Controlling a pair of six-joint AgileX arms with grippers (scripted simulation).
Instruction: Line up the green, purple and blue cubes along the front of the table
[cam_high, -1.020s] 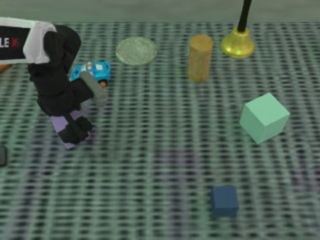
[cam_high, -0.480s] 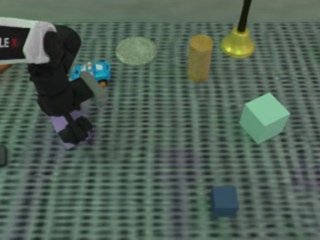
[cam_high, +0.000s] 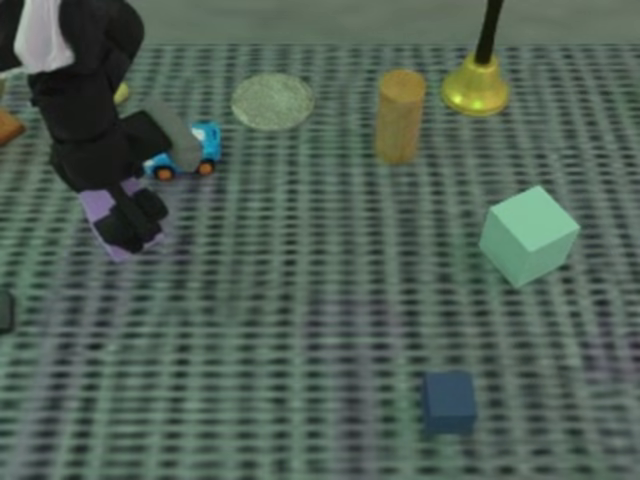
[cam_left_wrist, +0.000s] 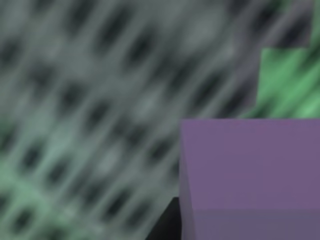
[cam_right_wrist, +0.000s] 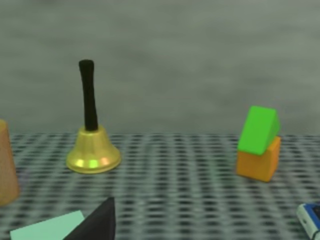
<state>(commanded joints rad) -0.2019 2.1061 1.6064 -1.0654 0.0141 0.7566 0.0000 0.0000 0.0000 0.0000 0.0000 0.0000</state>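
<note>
Three cubes: the left end effector (cam_high: 128, 215), at the tabletop's (cam_high: 320, 300) far left, is clamped on the purple cube (cam_high: 100, 212). Rigid, likely light, flat sides suit pinching. Green cube (cam_high: 527, 236) and blue cube (cam_high: 448, 402) rest right.

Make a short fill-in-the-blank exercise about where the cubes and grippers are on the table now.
1. The left gripper is closed on the ____ cube.
2. The smallest cube, nearest the front edge, is ____.
3. The green cube lies on the table's ____ side.
4. The gold ____ stands at the back, beside the wooden cylinder.

Missing words: purple; blue; right; bell
</note>
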